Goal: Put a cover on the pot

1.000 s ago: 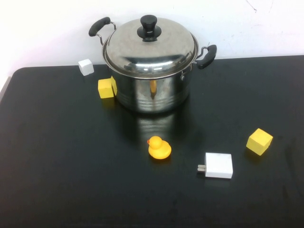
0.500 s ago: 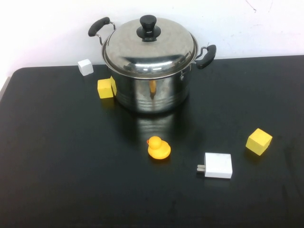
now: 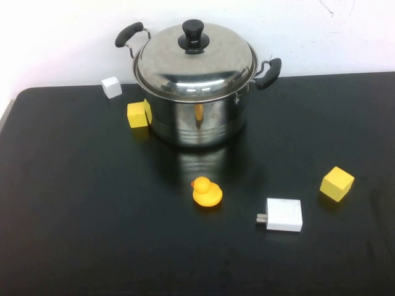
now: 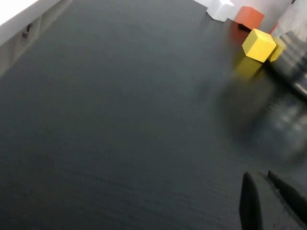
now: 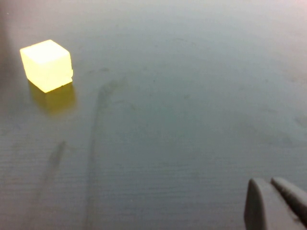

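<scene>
The steel pot (image 3: 197,120) stands at the back middle of the black table (image 3: 92,203). Its domed steel lid (image 3: 195,65) with a black knob (image 3: 193,35) sits on the rim and closes it. An edge of the pot shows blurred in the left wrist view (image 4: 295,67). Neither gripper shows in the high view. My left gripper (image 4: 260,176) hovers over bare table at the left, shut and empty. My right gripper (image 5: 268,181) hovers over bare table at the right, shut and empty.
A yellow cube (image 3: 138,114) and a white cube (image 3: 112,87) lie left of the pot. A rubber duck (image 3: 206,192), a white charger (image 3: 283,214) and a second yellow cube (image 3: 337,183) lie in front. That cube shows in the right wrist view (image 5: 46,64).
</scene>
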